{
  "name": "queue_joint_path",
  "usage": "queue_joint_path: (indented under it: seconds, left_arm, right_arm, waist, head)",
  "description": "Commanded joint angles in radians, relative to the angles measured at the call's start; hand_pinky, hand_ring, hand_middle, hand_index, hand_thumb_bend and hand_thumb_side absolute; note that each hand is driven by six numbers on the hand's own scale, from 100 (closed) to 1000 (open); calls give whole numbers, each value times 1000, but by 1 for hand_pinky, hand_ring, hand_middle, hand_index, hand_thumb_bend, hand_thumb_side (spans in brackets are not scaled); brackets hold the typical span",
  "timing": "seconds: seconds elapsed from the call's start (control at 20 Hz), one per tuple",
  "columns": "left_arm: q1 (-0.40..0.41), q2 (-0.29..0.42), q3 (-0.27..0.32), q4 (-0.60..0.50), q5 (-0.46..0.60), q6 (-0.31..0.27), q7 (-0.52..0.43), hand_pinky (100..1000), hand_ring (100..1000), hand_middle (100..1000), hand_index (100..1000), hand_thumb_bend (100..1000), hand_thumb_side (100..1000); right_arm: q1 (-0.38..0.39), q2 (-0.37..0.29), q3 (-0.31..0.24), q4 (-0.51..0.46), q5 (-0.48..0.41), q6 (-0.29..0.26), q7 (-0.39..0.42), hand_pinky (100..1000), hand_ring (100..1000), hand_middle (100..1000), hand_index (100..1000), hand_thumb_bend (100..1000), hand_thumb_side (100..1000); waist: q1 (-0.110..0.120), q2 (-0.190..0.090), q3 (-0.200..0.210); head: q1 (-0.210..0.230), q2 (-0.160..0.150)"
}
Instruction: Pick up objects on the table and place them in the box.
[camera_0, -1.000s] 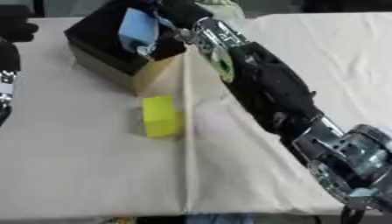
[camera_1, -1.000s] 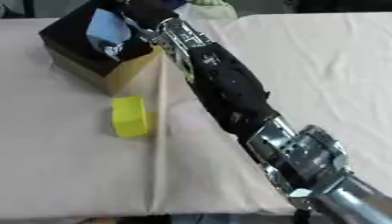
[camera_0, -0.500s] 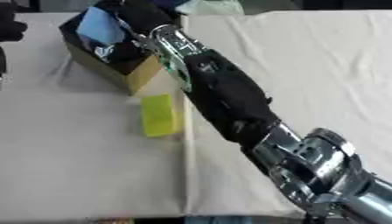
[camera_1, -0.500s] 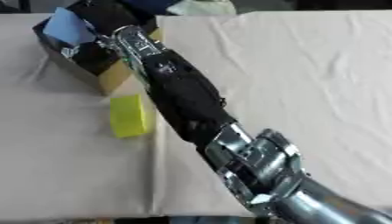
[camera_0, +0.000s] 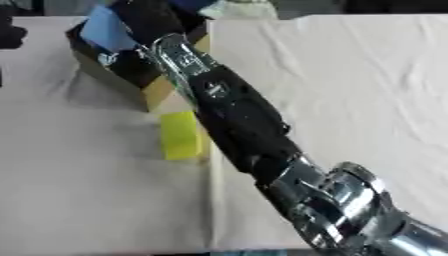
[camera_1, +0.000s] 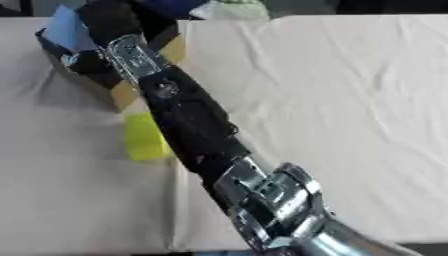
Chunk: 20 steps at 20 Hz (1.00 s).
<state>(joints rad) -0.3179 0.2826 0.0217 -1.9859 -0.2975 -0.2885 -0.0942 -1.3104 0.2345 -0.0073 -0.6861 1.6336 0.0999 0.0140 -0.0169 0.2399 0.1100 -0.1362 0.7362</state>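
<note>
Box (camera_0: 92, 62): black-walled, upper left of the table, a blue object (camera_0: 103, 31) held by the right hand at its opening. Yellow block (camera_0: 181, 134): flat on the cloth just below the box, not yet collected. Right hand (camera_0: 149, 20): reached over the box; whether the fingers are spread or closed cannot be told. Release is best made well inside the walls. Table cloth (camera_0: 350, 80): cream, creased, a seam down the middle. Left hand: just visible at the far left edge of the left eye view.

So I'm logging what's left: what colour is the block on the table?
Yellow; the block shows best in the left eye view.
</note>
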Motion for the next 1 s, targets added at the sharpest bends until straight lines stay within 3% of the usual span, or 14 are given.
queue_joint_path:
  seconds: [0.05, 0.3, 0.65, 1.0]
  left_arm:
    - [-15, 13, -1, -14, 6, -2, -5, 757, 759, 797, 825, 102, 852]
    - [-14, 13, 0, -14, 4, -1, -8, 757, 759, 798, 825, 102, 854]
    - [-20, 16, -1, -14, 4, -3, -12, 757, 759, 798, 825, 100, 853]
    - [-32, 23, -3, -14, 2, -7, -17, 758, 759, 799, 825, 100, 856]
  right_arm:
    - [-19, 10, -27, -45, 29, 47, -3, 867, 800, 588, 791, 100, 867]
    - [-17, 16, -60, -76, 63, 99, 0, 866, 801, 587, 793, 100, 867]
    - [-31, 10, -91, -111, 34, 148, 0, 863, 800, 580, 793, 100, 869]
    - [-18, 1, -136, -111, 95, 235, 35, 866, 805, 585, 797, 100, 890]
  waist:
    - [4, -14, 4]
    - [2, -11, 9]
    - [-4, -5, 17]
    - [-15, 14, 46]
  head:
    - [-5, -17]
    - [-4, -22]
    - [-3, -32]
    - [-28, -53]
